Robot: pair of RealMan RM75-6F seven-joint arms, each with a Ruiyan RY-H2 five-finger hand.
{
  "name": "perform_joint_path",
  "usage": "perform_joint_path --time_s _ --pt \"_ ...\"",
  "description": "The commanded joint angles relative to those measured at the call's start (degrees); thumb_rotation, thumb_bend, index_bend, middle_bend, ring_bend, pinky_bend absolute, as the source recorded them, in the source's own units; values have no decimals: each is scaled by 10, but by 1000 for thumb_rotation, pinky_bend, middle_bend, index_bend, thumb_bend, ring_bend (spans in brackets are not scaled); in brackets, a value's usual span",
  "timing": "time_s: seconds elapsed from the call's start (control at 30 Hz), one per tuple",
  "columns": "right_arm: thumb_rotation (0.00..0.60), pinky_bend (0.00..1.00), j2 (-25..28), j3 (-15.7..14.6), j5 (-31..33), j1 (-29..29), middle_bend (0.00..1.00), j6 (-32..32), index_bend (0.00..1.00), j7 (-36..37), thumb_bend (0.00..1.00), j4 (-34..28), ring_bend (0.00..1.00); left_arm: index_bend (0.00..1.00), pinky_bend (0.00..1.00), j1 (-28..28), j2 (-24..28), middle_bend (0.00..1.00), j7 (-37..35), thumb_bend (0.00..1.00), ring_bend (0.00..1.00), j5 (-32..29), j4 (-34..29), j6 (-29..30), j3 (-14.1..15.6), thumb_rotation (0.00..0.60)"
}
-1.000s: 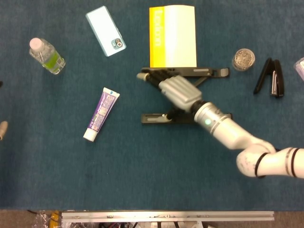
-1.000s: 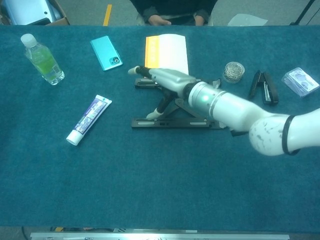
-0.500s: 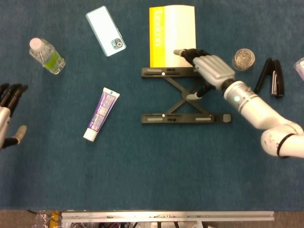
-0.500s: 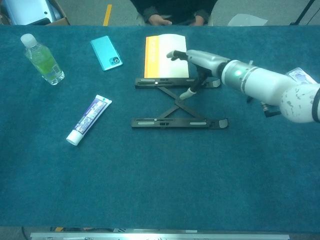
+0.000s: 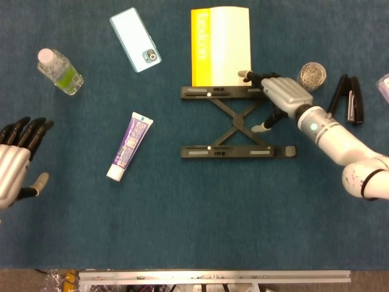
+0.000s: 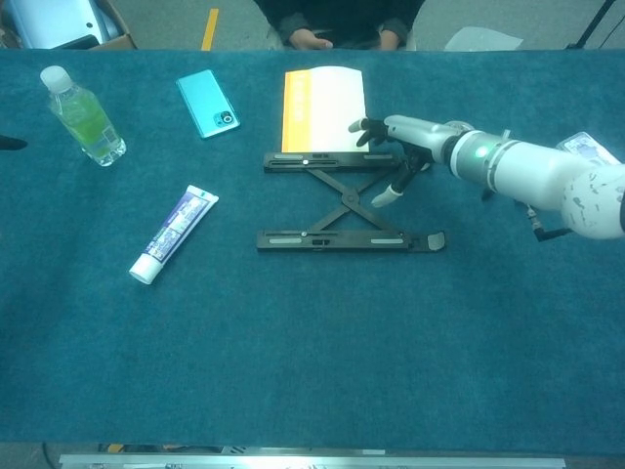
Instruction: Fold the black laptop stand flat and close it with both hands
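The black laptop stand [image 5: 238, 125] [image 6: 344, 201] lies on the blue cloth with its two long bars apart and its crossed struts spread between them. My right hand [image 5: 281, 93] [image 6: 415, 139] is over the right end of the far bar, fingers stretched toward the yellow book and thumb pointing down beside the struts. It grips nothing that I can see, and the bar's right end is hidden under it. My left hand [image 5: 15, 165] is at the far left edge in the head view, fingers spread and empty, well away from the stand.
A yellow and white book [image 5: 220, 45] touches the stand's far bar. A phone [image 5: 135, 39], a bottle [image 5: 59, 71] and a toothpaste tube [image 5: 129, 146] lie to the left. A small round jar [image 5: 312, 75] and a black stapler [image 5: 346, 100] lie to the right.
My right hand has moved from the left end of the stand's far bar across to its right end. My left hand has come into view at the left edge.
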Motion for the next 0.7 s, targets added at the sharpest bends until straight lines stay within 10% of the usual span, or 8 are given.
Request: perform_joint_path --time_s 0.03,0.7 --pt "600 79 4 -3 -1 -1 165 -2 0 3 0 -6 131 37 109 1 1 68 -2 324 29 0 1 1 2 600" --pt "600 79 73 -26 5 -15 172 21 0 3 0 -130 222 32 90 -9 18 59 -25 324 18 32 7 -9 17 600"
